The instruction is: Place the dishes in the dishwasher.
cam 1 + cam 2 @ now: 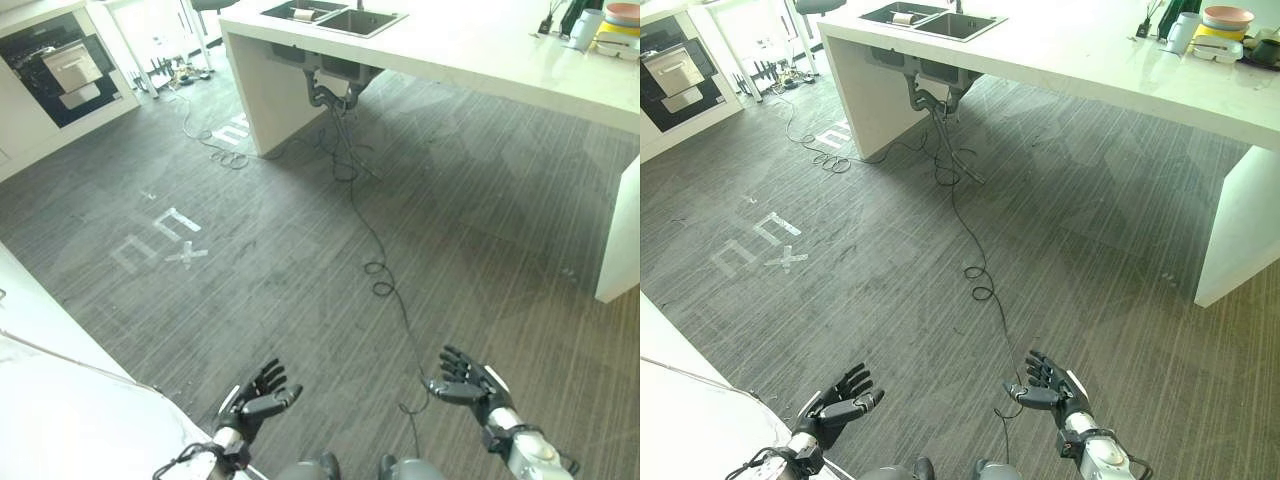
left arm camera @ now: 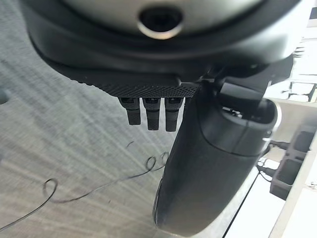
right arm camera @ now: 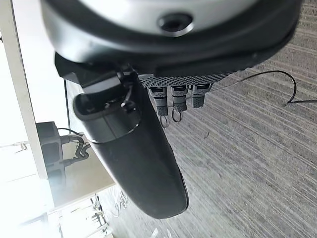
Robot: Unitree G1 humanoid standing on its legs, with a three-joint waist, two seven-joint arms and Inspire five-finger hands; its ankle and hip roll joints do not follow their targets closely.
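Note:
Dishes sit at the far right end of the white counter (image 1: 1070, 50): a pink bowl (image 1: 1228, 16), a white cup (image 1: 1185, 30) and a yellow plate (image 1: 1210, 42) among them. My left hand (image 1: 258, 398) hangs low over the grey carpet at the lower left, fingers spread and holding nothing. My right hand (image 1: 470, 382) hangs at the lower right, also spread and holding nothing. Both hands are far from the counter. In the wrist views the fingers (image 2: 151, 113) and the thumb (image 3: 133, 158) stand straight over bare floor.
A double sink (image 1: 335, 17) is set in the counter's left end, with pipes (image 1: 325, 85) below. A black built-in oven (image 1: 55, 65) stands at the far left. A white surface (image 1: 50, 400) borders my left. Cables (image 1: 380, 270) trail across the carpet; white tape marks (image 1: 160, 240) lie on it.

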